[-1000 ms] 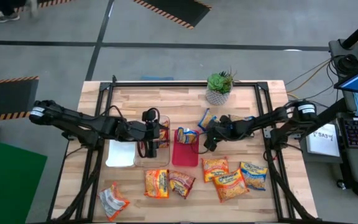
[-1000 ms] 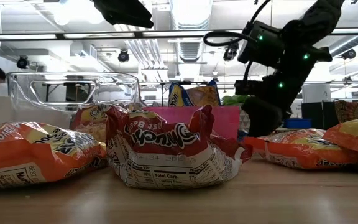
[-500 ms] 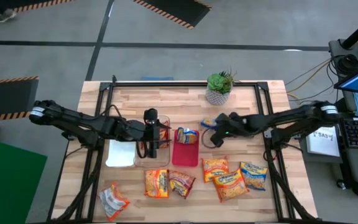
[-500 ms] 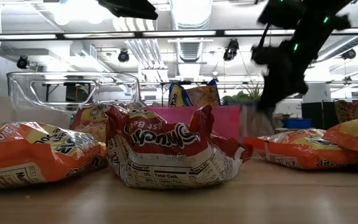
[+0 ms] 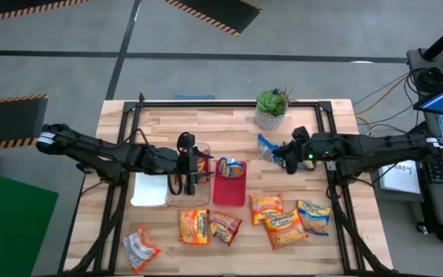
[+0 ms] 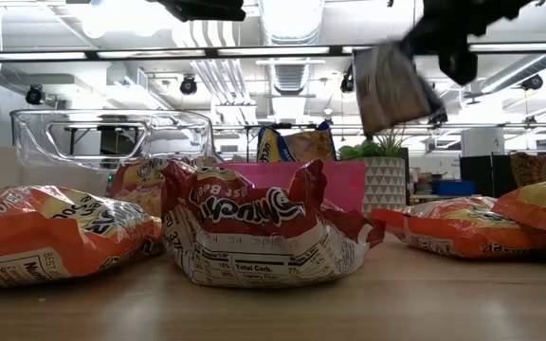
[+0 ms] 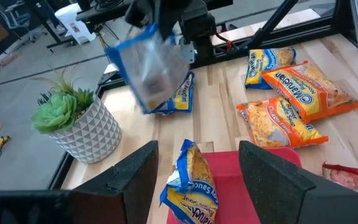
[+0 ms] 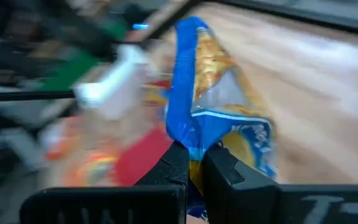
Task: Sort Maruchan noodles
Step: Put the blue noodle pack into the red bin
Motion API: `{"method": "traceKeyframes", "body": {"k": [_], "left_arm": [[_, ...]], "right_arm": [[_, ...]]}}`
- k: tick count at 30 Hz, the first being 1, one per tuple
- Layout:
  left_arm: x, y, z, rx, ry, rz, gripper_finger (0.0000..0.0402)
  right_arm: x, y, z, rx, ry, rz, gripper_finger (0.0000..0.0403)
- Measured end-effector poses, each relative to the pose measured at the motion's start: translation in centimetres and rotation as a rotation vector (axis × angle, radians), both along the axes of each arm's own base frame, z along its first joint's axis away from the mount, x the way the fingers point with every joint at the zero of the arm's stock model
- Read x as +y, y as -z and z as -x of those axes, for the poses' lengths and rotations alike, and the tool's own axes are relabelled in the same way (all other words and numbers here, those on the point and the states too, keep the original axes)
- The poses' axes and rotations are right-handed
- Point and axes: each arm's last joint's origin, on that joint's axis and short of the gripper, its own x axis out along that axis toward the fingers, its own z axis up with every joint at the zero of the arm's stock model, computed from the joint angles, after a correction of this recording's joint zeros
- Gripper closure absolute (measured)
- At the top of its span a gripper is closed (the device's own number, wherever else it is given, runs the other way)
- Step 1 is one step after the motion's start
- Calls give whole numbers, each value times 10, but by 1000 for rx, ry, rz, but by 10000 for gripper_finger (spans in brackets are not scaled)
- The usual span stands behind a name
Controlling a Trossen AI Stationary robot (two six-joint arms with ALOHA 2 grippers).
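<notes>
My right gripper (image 5: pixel 280 154) is shut on a blue-trimmed Maruchan noodle packet (image 7: pixel 151 68) and holds it in the air over the table's right half, in front of the plant. Another blue packet (image 7: pixel 178 96) lies flat on the wood beneath it. A third blue packet (image 5: pixel 233 167) rests in the red tray (image 5: pixel 228 192). My left gripper (image 7: pixel 197 186) is open above the clear tray (image 5: pixel 177 192), where an orange packet (image 5: pixel 201 164) lies. Several orange packets (image 5: pixel 285 228) lie along the near edge. My right gripper pinches the packet's blue edge (image 8: pixel 188 144) between its two fingers (image 8: pixel 221 167). In the low view the packet (image 6: pixel 391 85) hangs tilted beside and below the gripper, lifted clear of the table.
A potted succulent (image 5: pixel 271 108) stands at the far edge. A white tray (image 5: pixel 148 190) sits left of the clear one. Loose packets lie at the near edge (image 5: pixel 194 227), (image 5: pixel 314 217), and one at the near left (image 5: pixel 139 248). Bare wood shows at the far left.
My right gripper has shut on the blue packet beside the red tray, then risen and gone toward the table's right and far edges. The packet has come off the table and now hangs clear.
</notes>
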Motion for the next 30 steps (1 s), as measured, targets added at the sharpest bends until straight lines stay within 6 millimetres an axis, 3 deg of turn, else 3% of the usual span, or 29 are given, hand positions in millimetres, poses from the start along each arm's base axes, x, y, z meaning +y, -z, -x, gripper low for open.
{"method": "traceKeyframes", "body": {"k": [7,17,22,30], "left_arm": [[-3,-1,0,-18,9,8,196],[-16,-2,-28,-214,28,52,196],[-16,12,-44,-246,-109,28,180],[-12,28,-59,-281,-376,-33,111]], "right_arm": [[15,-13,-16,-180,-126,-37,391],[20,-2,-68,-331,-14,61,391],[20,7,-92,-417,89,110,391],[22,20,-117,-542,138,114,391]]}}
